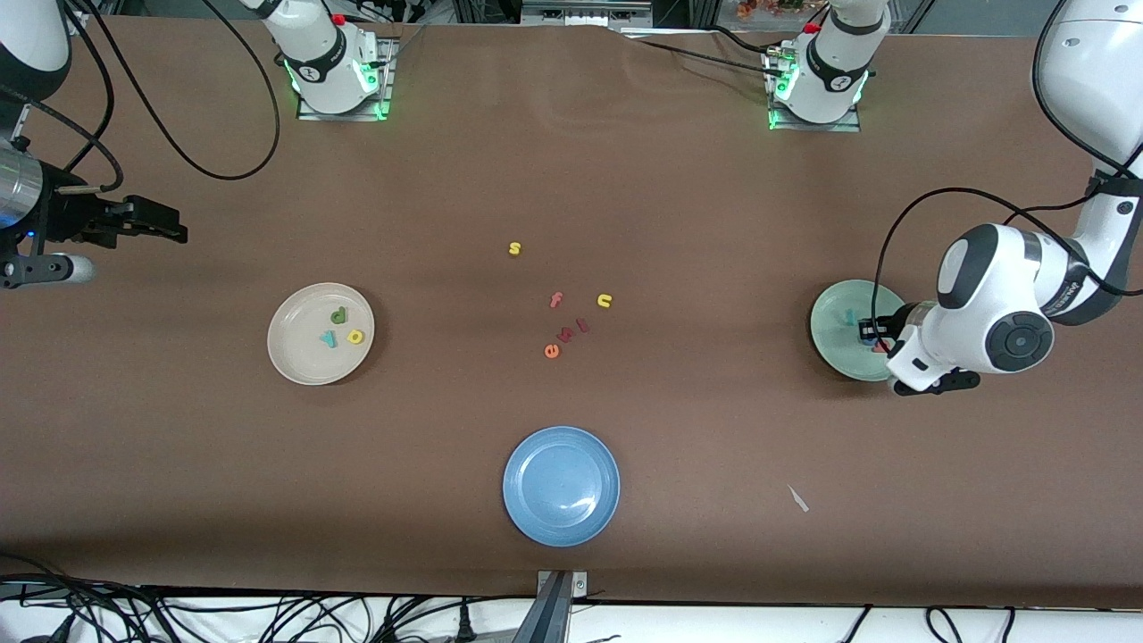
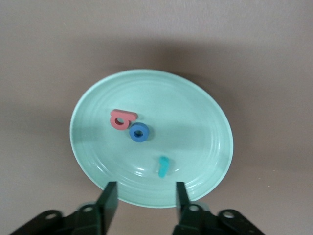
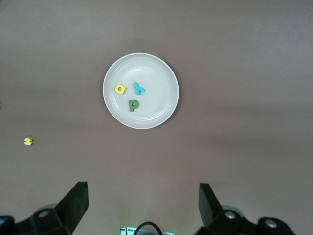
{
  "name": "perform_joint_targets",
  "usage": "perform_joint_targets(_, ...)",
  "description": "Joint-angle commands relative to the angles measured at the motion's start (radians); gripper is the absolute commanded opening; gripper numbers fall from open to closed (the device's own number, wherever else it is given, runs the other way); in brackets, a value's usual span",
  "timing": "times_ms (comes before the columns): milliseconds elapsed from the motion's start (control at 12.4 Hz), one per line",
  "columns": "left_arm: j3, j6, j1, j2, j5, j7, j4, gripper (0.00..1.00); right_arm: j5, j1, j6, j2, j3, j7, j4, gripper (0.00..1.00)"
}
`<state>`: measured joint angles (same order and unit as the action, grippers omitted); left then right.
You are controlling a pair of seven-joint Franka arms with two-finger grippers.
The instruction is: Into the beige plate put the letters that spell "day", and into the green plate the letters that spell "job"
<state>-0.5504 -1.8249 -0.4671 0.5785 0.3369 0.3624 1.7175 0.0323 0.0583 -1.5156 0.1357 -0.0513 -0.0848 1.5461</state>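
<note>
On the brown table [image 1: 571, 161], we see stray letters between the plates: a yellow "s" [image 1: 514, 248], red "f" [image 1: 555, 300], yellow "u" [image 1: 604, 301] and orange "e" [image 1: 552, 351], with a blue plate [image 1: 561, 485] nearest the front camera. The beige plate [image 1: 295, 357] holds the green "d" [image 1: 338, 315], teal "y" [image 1: 329, 338] and yellow "a" [image 1: 355, 337]. In the green plate [image 2: 195, 112] lie the pink "b" [image 2: 122, 119], blue "o" [image 2: 139, 132] and teal "j" [image 2: 163, 166]. The left gripper [image 2: 145, 191] hovers above that plate, jaws parted and empty; the right gripper [image 3: 143, 193] waits wide open above the table's edge.
</note>
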Motion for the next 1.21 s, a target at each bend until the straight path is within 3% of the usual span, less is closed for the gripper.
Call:
perform_joint_targets(0,-0.011,0.006,-0.015,-0.045,0.025,-0.019,-0.030,1.00,0.017,-0.008,0.021,-0.002,-0.004,-0.004,-0.027,1.00)
perform_joint_targets(321,-0.014,0.007,-0.050,-0.072,0.022,-0.034,-0.081,1.00,-0.046,-0.023,0.021,-0.007,-0.007,0.000,-0.044,1.00)
perform_joint_targets(1125,-0.014,0.019,-0.087,-0.135,0.022,-0.033,-0.073,1.00,-0.052,-0.018,0.020,0.001,0.001,0.000,-0.066,1.00)
